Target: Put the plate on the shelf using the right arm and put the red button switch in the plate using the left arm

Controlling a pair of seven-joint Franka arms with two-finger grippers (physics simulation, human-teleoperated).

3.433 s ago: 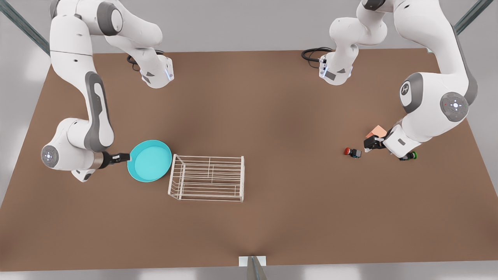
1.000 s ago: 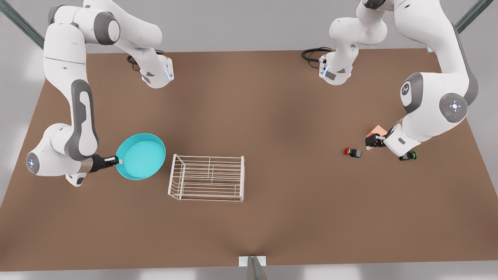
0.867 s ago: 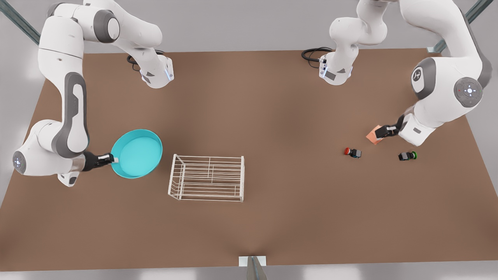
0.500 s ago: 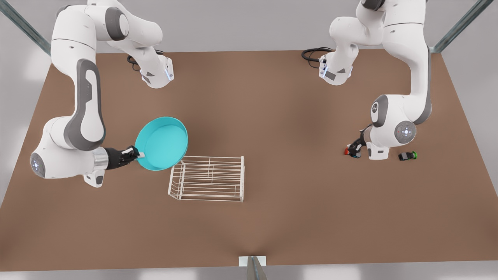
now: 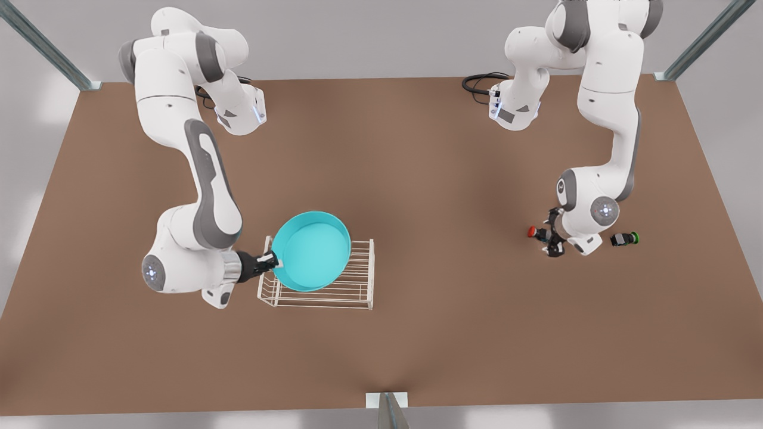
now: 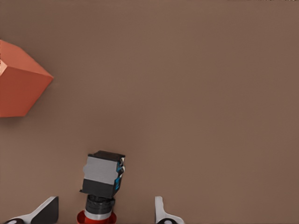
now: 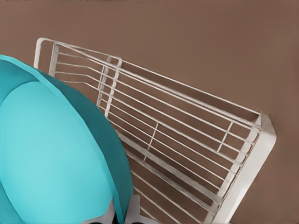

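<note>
My right gripper (image 5: 271, 260) is shut on the rim of the turquoise plate (image 5: 311, 250), holding it tilted over the middle of the white wire shelf (image 5: 357, 286) on the front view's left. The right wrist view has the plate (image 7: 51, 154) close over the shelf's bars (image 7: 187, 135). On the front view's right, my left gripper (image 5: 549, 234) stands open around the red button switch (image 5: 538, 232), which lies on the table. In the left wrist view the switch (image 6: 103, 175) lies between the two fingertips (image 6: 46, 212), untouched.
A green-capped switch (image 5: 625, 239) lies just right of the left arm's wrist in the front view. An orange cube (image 6: 18, 84) sits near the red switch. Both arm bases (image 5: 238, 113) stand at the table's far edge.
The right arm has carried the plate toward the front view's right, from beside the shelf to over it. The left gripper has left the orange cube and now straddles the red switch.
</note>
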